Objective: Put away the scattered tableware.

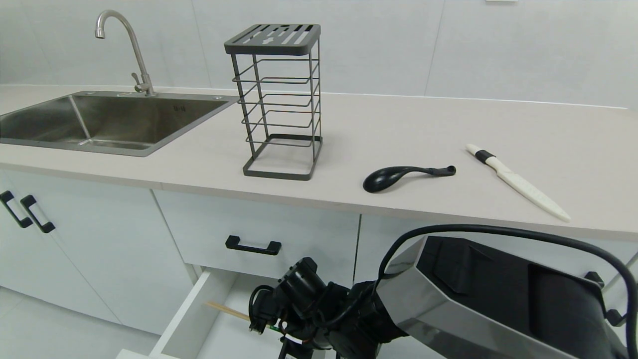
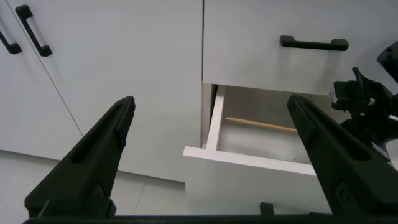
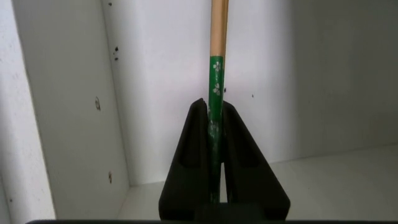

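A pale tiled wall (image 1: pixel 448 50) runs behind a long beige countertop (image 1: pixel 398 124). A steel sink (image 1: pixel 124 114) is set into its left end, with a curved tap (image 1: pixel 138 60) at the back edge. Below are white cabinet doors (image 1: pixel 89 239) and a closed drawer (image 1: pixel 299 229), with black handles (image 1: pixel 252 245). Beneath, a white open drawer (image 1: pixel 184 314) stands pulled out. The floor (image 1: pixel 50 324) is light grey.
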Motion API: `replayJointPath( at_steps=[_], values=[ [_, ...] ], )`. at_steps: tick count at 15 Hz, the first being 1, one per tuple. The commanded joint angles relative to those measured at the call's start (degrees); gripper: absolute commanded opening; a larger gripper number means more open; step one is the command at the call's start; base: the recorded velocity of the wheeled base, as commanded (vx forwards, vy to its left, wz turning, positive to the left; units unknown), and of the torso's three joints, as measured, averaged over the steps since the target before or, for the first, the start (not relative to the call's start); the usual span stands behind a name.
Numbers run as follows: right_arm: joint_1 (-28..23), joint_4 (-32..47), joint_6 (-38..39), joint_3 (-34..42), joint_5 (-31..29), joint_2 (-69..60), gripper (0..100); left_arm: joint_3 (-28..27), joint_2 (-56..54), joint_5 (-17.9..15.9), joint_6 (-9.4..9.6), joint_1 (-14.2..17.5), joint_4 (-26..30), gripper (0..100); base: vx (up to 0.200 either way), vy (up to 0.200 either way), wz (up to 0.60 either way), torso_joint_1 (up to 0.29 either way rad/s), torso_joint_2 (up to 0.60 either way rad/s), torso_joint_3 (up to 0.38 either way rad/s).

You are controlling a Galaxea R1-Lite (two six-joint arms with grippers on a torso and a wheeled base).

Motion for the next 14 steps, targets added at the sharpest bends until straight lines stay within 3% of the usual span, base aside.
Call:
replayJointPath(
  at_steps=[1,8,9,14],
  values=[
    [-0.01,-0.04,0.03,0.45,-0.21,-0.32,0,0.00,0.07,0.07,0.06,0.02,-0.01,100,0.000,0.000,0.00,0.000,0.00,0.000],
    [-0.01,-0.04,0.03,0.27,-0.21,0.03,0,0.00,0.07,0.07,0.06,-0.07,-0.01,100,0.000,0.000,0.00,0.000,0.00,0.000],
    [-0.01,-0.04,0.03,0.18,-0.21,0.03,100,0.00,0.07,0.07,-0.03,0.02,-0.01,100,0.000,0.000,0.00,0.000,0.00,0.000],
    [0.16,-0.04,-0.06,0.62,-0.21,-3.13,100,0.00,0.07,0.07,-0.03,0.02,-0.01,100,0.000,0.000,0.00,0.000,0.00,0.000]
  ],
)
